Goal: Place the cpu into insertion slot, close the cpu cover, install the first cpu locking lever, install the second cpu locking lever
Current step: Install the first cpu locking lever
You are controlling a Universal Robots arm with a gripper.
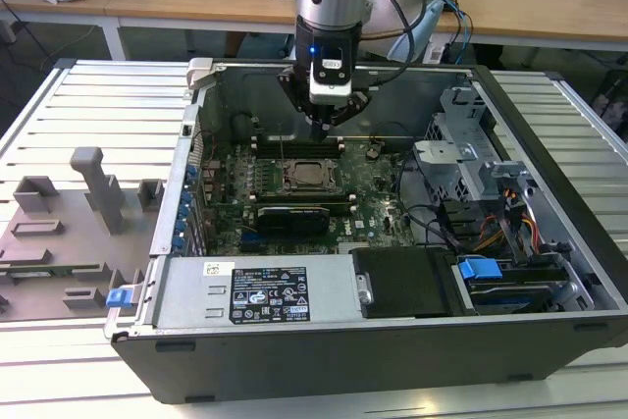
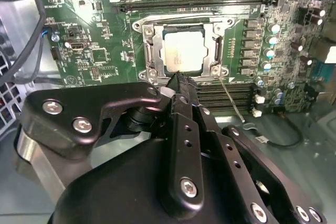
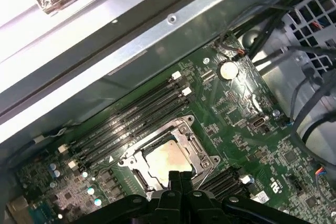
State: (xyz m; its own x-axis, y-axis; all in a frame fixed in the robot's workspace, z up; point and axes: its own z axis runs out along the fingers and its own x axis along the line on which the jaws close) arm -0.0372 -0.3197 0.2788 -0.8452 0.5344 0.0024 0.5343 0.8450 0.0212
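Pincer (image 2: 178,78) pinched narrow, holding nothing, hovering at the edge of the cover (image 2: 148,51); cpu (image 2: 182,53) lies seated inside the cover's window, on the board (image 2: 100,56); in the exterior view, pincer at cpu's twelve o'clock.

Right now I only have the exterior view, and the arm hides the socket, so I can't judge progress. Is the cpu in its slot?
Observer: Yes. In both wrist views the cpu lies flat in the socket. The cpu cover is down around it, and the chip's top shows through its window.
Operator: Where is the gripper tip?
Observer: In the second wrist view the gripper, fingers together, has its tip at the cover's edge. It is beside a thin lever that sticks out slantwise from the socket. I cannot tell whether they touch.
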